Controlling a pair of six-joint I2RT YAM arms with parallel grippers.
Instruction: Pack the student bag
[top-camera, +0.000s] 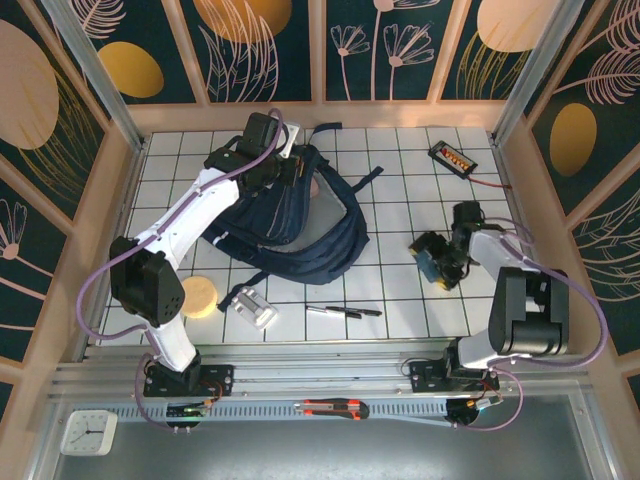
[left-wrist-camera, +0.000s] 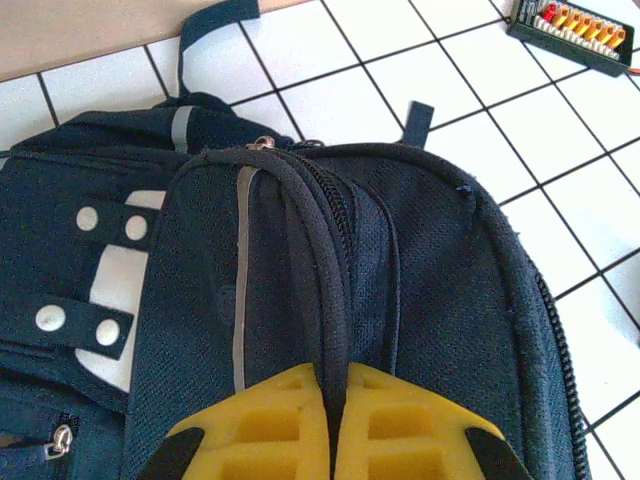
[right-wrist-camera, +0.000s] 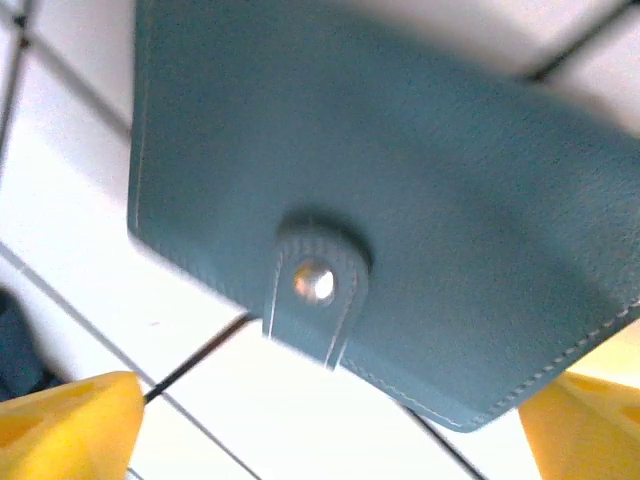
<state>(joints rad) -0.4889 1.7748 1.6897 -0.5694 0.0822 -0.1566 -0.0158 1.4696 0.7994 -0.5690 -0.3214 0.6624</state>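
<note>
The student bag (top-camera: 290, 225), a big dark navy backpack, lies in the middle of the tiled table with its straps spread out. My left gripper (top-camera: 262, 150) is at its far end. In the left wrist view the yellow fingers (left-wrist-camera: 260, 420) are shut on a dark fabric ridge beside the zip of the student bag (left-wrist-camera: 430, 260). My right gripper (top-camera: 442, 262) hovers low over a teal snap-strap wallet (top-camera: 430, 264) at the right. The wallet (right-wrist-camera: 400, 190) lies just ahead of the open right gripper (right-wrist-camera: 330, 430), its near corner close to the right fingertip (right-wrist-camera: 585, 425).
Two pens (top-camera: 345, 312), a silver-white case (top-camera: 250, 308) and a round tan disc (top-camera: 198, 296) lie near the front edge. A black box with red and yellow connectors (top-camera: 452, 157) sits at the back right. A utility knife (top-camera: 332, 408) rests on the rail.
</note>
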